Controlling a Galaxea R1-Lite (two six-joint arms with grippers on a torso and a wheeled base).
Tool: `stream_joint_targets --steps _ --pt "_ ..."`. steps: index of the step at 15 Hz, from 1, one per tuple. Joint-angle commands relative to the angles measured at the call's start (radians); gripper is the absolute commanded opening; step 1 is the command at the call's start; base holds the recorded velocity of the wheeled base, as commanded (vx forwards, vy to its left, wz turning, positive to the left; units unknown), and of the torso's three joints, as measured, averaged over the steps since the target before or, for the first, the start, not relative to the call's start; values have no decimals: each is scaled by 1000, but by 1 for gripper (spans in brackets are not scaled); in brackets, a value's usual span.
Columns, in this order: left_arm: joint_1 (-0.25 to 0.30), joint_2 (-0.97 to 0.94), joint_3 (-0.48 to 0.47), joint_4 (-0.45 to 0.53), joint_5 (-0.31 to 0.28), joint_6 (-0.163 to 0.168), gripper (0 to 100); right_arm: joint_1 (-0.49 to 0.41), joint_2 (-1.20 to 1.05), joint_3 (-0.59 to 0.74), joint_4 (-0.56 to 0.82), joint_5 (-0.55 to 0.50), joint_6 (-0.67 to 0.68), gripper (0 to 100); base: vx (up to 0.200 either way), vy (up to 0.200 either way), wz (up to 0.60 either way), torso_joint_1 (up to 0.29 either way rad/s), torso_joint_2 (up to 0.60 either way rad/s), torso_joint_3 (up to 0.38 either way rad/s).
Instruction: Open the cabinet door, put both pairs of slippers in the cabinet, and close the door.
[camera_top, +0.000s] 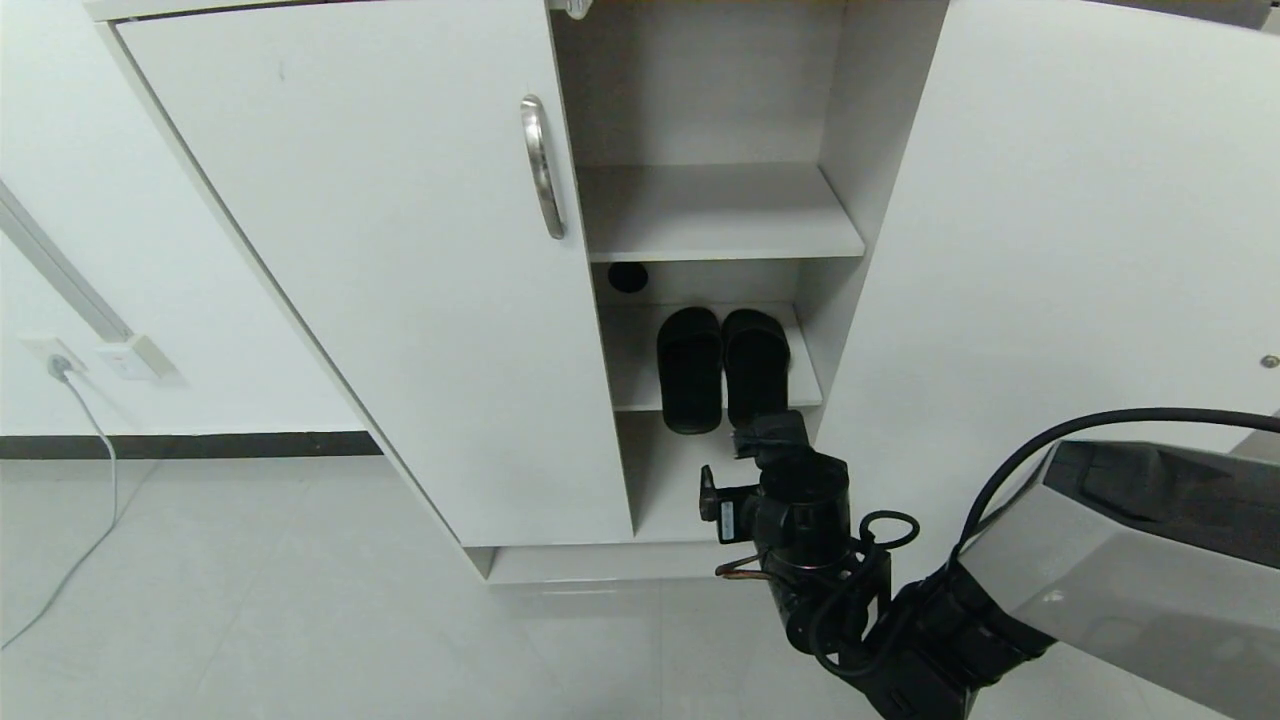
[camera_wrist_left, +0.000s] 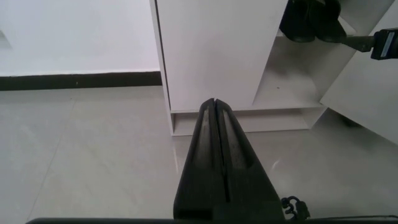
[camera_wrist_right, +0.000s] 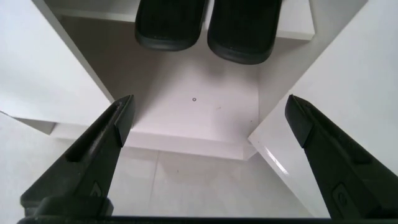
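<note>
Pale glossy floor tiles (camera_top: 250, 620) run up to a white wall (camera_top: 60, 150) edged with a dark skirting strip (camera_top: 180, 445). At far left a socket (camera_top: 60, 365) feeds a grey cable (camera_top: 95, 480) that trails down to the floor. Out over the tiles, the left tool (camera_wrist_left: 214, 102) hangs with its fingers pressed together, holding nothing, and points toward the foot of the white cabinet (camera_top: 560, 565).

The cabinet's left door (camera_top: 350, 250) is shut, with a curved metal handle (camera_top: 543, 167) upright near its inner edge. Beside it the right half stands open, showing an upper shelf (camera_top: 715, 215) and a lower shelf (camera_top: 630, 360). One pair of black slippers (camera_top: 722, 365) sits on the lower shelf, side by side, their near ends overhanging its front edge.

Just below and in front of the slippers, the right tool (camera_wrist_right: 209, 106) is at the mouth of the bottom compartment. Its fingers (camera_wrist_right: 106, 143) are spread wide and grip nothing. Farthest right, the right door (camera_top: 1060, 220) stands swung open.
</note>
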Motion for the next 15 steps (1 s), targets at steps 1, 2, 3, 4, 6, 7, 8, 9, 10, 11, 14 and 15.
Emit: stream_joint_targets --steps 1,2,3,4,6,7,8,9,10,11,14,15 --pt "1 2 0 0 0 0 0 3 -5 6 1 2 -1 100 0 0 0 0 0 0" --pt "1 2 0 0 0 0 0 2 -3 6 1 2 -1 100 0 0 0 0 0 0" --pt "1 2 0 0 0 0 0 2 -3 6 3 2 -1 100 0 0 0 0 0 0" --pt "1 2 0 0 0 1 0 2 -3 6 3 2 -1 100 0 0 0 0 0 0" --pt "1 2 0 0 0 1 0 2 3 6 3 2 -1 100 0 0 0 0 0 0" --pt "1 2 0 0 0 1 0 3 3 6 3 2 -2 100 0 0 0 0 0 0" --pt "1 2 0 0 -1 1 0 3 4 8 3 2 -2 100 0 0 0 2 -2 159" --pt "1 2 0 0 -1 1 0 3 4 8 3 2 -2 100 0 0 0 2 7 178" --pt "1 2 0 0 -1 1 0 3 4 8 3 2 -2 100 0 0 0 -2 -2 188" --pt "1 2 0 0 -1 1 0 3 4 8 3 0 -2 100 0 0 0 2 7 193" --pt "1 2 0 0 -1 1 0 3 4 12 1 2 -2 100 0 0 0 1 1 201" --pt "1 2 0 0 0 1 0 3 3 15 0 2 -2 100 0 0 0 7 -2 198"
